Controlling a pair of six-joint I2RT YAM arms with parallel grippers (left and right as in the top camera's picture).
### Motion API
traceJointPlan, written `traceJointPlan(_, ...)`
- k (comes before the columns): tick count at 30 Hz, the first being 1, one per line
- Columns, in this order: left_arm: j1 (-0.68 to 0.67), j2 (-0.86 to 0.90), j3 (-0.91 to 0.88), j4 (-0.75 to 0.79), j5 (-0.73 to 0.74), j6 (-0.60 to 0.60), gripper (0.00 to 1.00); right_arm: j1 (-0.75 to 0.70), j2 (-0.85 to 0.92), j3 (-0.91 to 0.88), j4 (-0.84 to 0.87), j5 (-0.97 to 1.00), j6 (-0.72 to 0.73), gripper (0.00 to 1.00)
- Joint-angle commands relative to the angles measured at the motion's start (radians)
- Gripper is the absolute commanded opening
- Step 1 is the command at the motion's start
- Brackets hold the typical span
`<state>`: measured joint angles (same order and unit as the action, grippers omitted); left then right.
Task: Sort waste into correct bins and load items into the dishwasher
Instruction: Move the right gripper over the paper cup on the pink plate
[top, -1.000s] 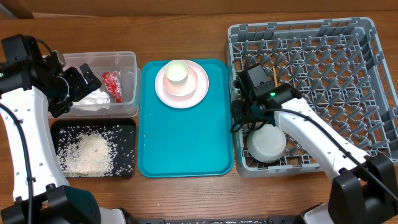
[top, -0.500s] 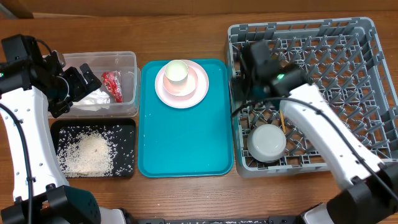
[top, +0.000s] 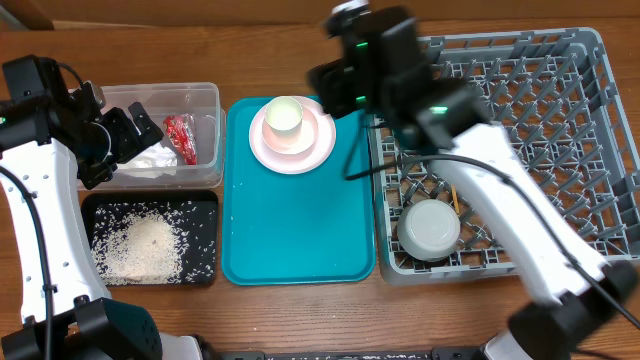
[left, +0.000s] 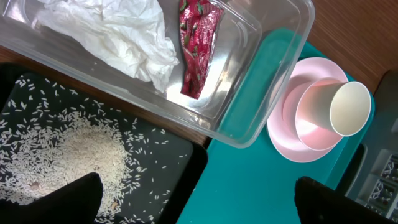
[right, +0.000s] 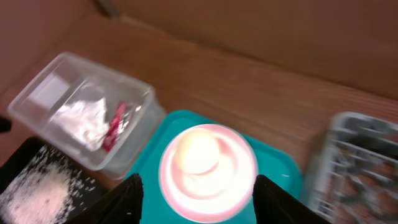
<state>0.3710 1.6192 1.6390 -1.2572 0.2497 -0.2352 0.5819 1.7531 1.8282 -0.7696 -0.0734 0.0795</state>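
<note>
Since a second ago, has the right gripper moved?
Yes: the right gripper moved leftward off the grey dish rack to beside the pink plate.

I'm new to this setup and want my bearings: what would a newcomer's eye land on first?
The bright teal tray in the middle, with a cream cup stacked on a pink plate at its far end. Right of it, the big grey rack holds one pale bowl at its near left corner; the open right gripper hovers beside the plate.
</note>
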Motion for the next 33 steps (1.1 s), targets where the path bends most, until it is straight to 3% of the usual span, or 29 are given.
traceJointPlan(1,-0.005,-0.016,0.014,0.002,-0.003,0.011,1.0,0.082,0.138,0.012,0.057,-0.009,-0.098,0.61)
traceJointPlan(12,-0.005,-0.016,0.014,0.002,-0.003,0.011,1.0,0.151,0.41,0.012,0.245,0.089,-0.241,0.56)
traceJointPlan(31,-0.005,-0.016,0.014,0.002,-0.003,0.011,1.0,0.142,0.499,0.006,0.259,0.19,-0.245,0.55)
traceJointPlan(33,-0.005,-0.016,0.014,0.002,-0.003,0.011,1.0,0.142,0.499,0.006,0.251,0.19,-0.245,0.51)
